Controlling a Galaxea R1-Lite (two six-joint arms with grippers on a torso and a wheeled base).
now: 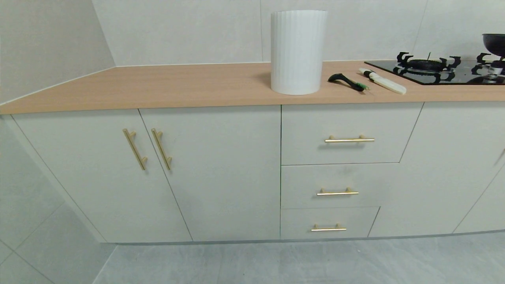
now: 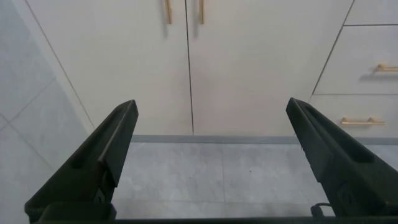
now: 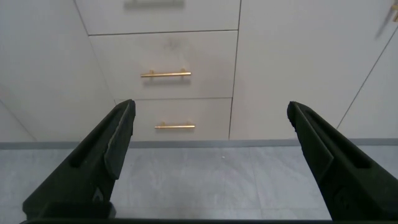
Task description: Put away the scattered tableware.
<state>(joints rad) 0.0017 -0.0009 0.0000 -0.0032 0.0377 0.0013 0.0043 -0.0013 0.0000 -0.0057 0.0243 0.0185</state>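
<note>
On the wooden counter [image 1: 158, 85] a black-handled peeler [image 1: 347, 82] and a white knife [image 1: 382, 81] lie side by side, just right of a tall white ribbed container [image 1: 298, 51]. My left gripper [image 2: 211, 112] hangs low before the cabinet doors [image 2: 249, 62], open with nothing between its fingers. My right gripper [image 3: 211, 112] is also open and empty, low in front of the lower drawers [image 3: 165, 65], above the grey floor.
Three drawers with brass handles [image 1: 349, 139] stack under the counter, beside a double-door cabinet [image 1: 148, 148]. A black gas hob [image 1: 438, 69] with a dark pan [image 1: 495, 41] occupies the counter's right end. The grey tiled floor [image 1: 276, 262] lies open before the cabinets.
</note>
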